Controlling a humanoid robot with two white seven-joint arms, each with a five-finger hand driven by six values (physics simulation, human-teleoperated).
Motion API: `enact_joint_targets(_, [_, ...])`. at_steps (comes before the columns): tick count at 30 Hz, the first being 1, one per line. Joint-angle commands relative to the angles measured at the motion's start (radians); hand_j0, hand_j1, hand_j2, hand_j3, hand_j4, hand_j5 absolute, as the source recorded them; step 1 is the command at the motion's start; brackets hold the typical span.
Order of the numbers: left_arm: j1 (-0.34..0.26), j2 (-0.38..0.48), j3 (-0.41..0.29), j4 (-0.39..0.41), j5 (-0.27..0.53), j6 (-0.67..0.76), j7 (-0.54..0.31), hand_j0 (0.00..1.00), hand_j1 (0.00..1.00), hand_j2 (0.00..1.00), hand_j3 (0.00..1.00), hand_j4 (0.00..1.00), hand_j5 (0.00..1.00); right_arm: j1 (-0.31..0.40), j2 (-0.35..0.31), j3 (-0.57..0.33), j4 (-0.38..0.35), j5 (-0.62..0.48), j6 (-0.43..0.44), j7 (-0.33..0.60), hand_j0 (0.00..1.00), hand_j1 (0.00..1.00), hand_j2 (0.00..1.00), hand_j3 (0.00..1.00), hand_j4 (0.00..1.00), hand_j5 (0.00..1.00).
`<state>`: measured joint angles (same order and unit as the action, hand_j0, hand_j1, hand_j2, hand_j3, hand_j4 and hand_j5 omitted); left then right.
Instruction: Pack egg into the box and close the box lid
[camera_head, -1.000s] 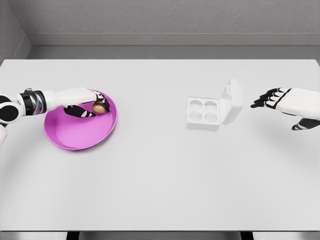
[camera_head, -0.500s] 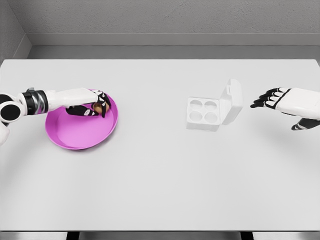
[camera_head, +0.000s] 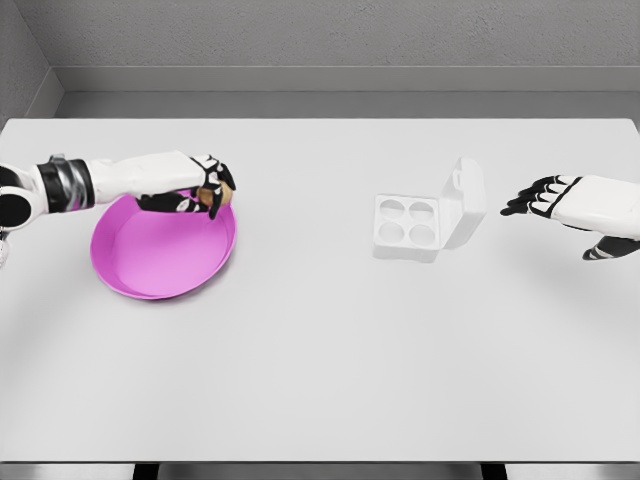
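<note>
Magenta plate (camera_head: 150, 260) sits on the left side of the white table (camera_head: 320, 350), shallow and round. Left robot hand (camera_head: 205, 190) is over the plate's far right rim, arm coming in from the left edge, fingers curled round a brown egg (camera_head: 222, 196); egg only partly visible between the dark fingers, looks lifted off the plate surface but exact clearance hard to tell. White egg box (camera_head: 408, 226) is well apart to the right, near table centre-right, four round cups showing, none filled. Box lid (camera_head: 463, 203) stands open, tilted up on the box's right side. Right robot hand (camera_head: 560, 205) hovers just right of the lid, not touching it, fingers spread and relaxed, pointing left toward the box, holding nothing. Grey wall behind the table's far edge.
</note>
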<state>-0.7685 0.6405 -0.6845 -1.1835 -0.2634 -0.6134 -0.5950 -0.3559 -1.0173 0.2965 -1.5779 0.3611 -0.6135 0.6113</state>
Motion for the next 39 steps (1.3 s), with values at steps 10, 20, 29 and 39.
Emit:
enact_joint_targets(10, [-0.04,-0.136,-0.064,0.004,0.007,0.003,0.0,0.26,0.26,0.26,0.26,0.26,0.26,0.0,-0.004,0.001,-0.001,-0.005,0.003,0.0,1.0,1.0,1.0,1.0,1.0,1.0])
enact_joint_targets(20, [-0.147,-0.314,-0.073,-0.005,0.015,0.003,0.001,0.19,0.19,0.19,0.19,0.19,0.19,-0.002,-0.006,0.0,-0.001,-0.005,0.003,0.0,1.0,1.0,1.0,1.0,1.0,1.0])
enact_joint_targets(29, [-0.227,-0.433,-0.095,0.002,0.016,0.003,0.001,0.85,0.85,0.85,0.85,0.85,0.85,-0.002,-0.007,-0.002,-0.001,-0.005,0.003,0.0,1.0,1.0,1.0,1.0,1.0,1.0])
enact_joint_targets(39, [-0.229,-0.417,-0.093,0.012,0.024,0.003,0.003,1.0,1.0,1.0,1.0,1.0,1.0,-0.002,-0.017,0.0,-0.002,-0.005,0.003,0.0,1.0,1.0,1.0,1.0,1.0,1.0])
